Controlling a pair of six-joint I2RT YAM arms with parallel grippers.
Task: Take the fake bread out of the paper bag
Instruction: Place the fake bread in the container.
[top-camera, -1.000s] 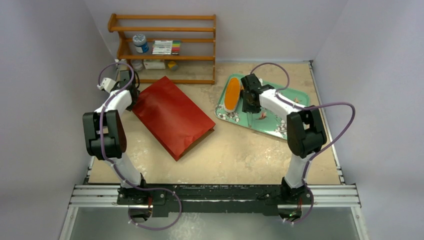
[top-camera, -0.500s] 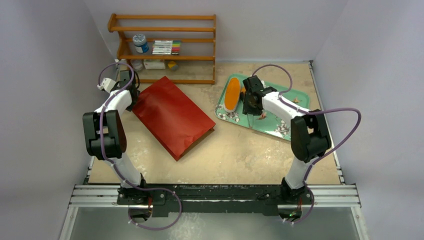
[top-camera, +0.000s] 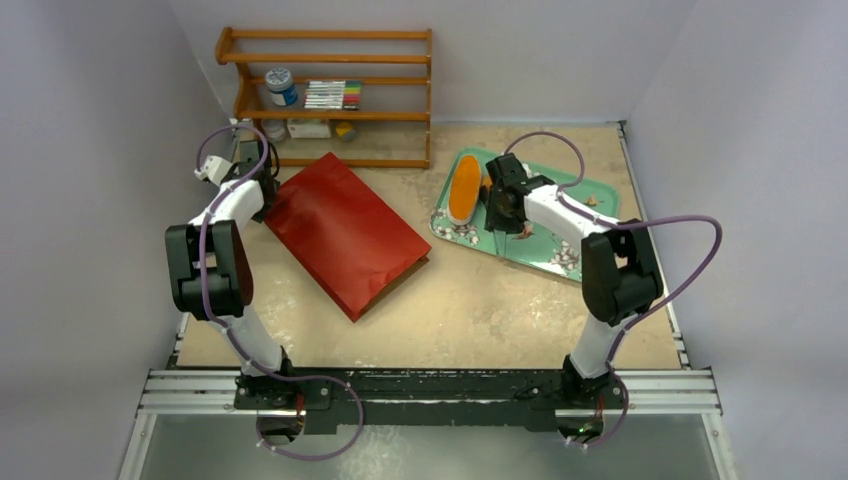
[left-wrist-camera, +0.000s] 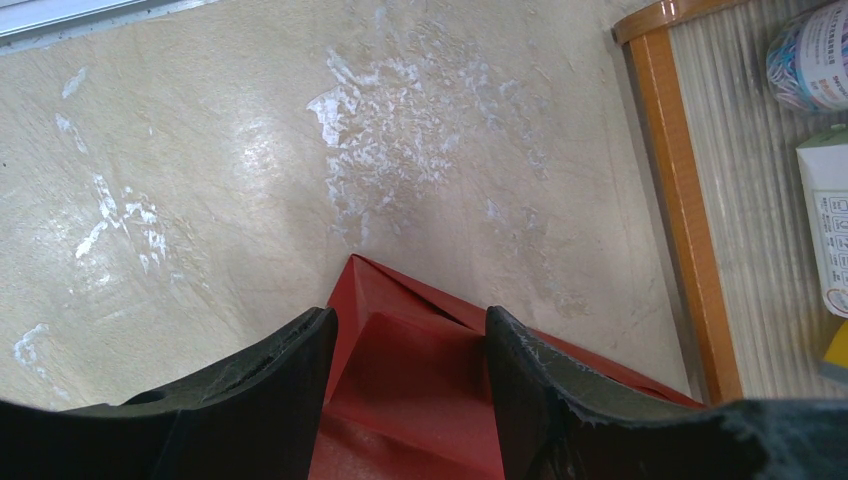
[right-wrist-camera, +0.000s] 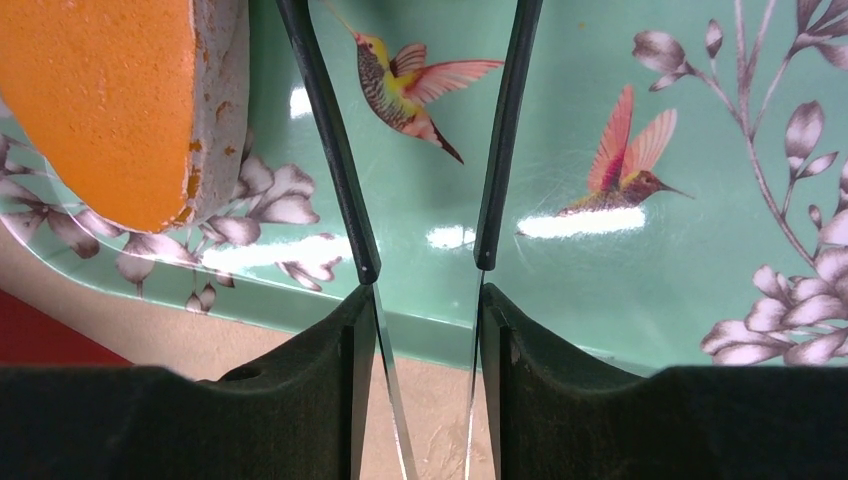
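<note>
The red paper bag (top-camera: 345, 232) lies flat on the table, its open end toward the back. My left gripper (top-camera: 258, 193) is at the bag's far left corner; in the left wrist view (left-wrist-camera: 408, 325) its fingers are part open around the folded red corner (left-wrist-camera: 410, 390). One long orange loaf of fake bread (top-camera: 463, 189) lies on the green tray (top-camera: 560, 245). My right gripper (top-camera: 497, 208) is just right of the loaf, over the tray. It is shut on metal tongs (right-wrist-camera: 340, 170) whose black tips stand apart and empty beside the loaf (right-wrist-camera: 100, 100). Other bread pieces are hidden.
A wooden shelf (top-camera: 330, 95) with jars and boxes stands at the back; its rail (left-wrist-camera: 680, 200) is close to my left gripper. The tray's rim (right-wrist-camera: 600, 330) runs just ahead of my right fingers. Walls close in on both sides.
My right arm has shifted slightly to the right, away from the loaf, which stays on the tray. The left arm and the bag have not moved.
</note>
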